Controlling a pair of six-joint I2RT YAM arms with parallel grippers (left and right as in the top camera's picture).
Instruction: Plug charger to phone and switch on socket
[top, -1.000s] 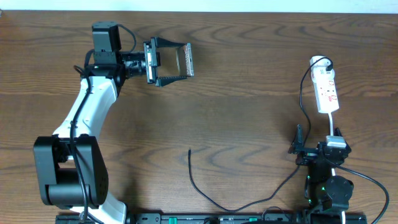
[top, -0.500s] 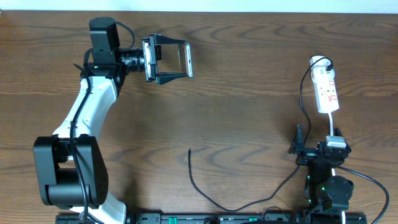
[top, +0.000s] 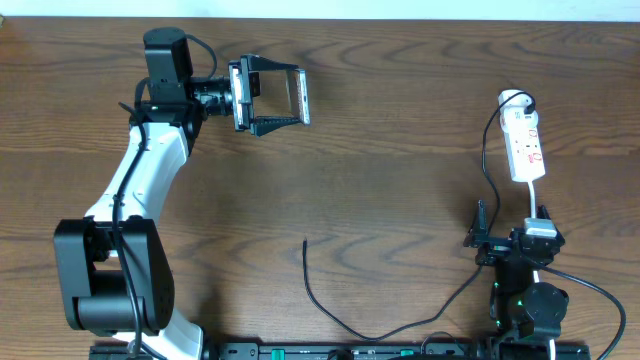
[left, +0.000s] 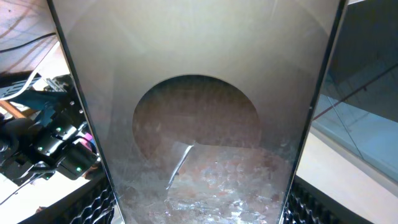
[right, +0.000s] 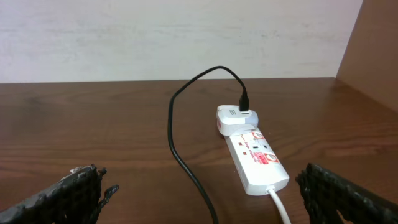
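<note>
The phone (top: 298, 95) hangs above the far left of the table, gripped by its long edges in my left gripper (top: 301, 95), which is shut on it. In the left wrist view the phone (left: 199, 93) fills the frame between the meshed fingers (left: 87, 205), showing an oval glare. The charger cable's free tip (top: 305, 243) lies on the table near the front centre. The cable (right: 177, 152) loops right and runs up to a white adapter (right: 233, 118) on the socket (top: 526, 145). My right gripper (top: 512, 222) stands open just in front of the socket (right: 258, 162), holding nothing.
The socket's white cord (right: 280, 208) trails toward my right gripper (right: 205, 199). The black cable passes over the table between the right fingers (right: 71, 196). Thick robot cables and the arm bases sit along the front edge (top: 330, 352).
My left gripper has rolled a little with the phone and shifted slightly up, then held still. The right arm, cable and socket have not moved.
</note>
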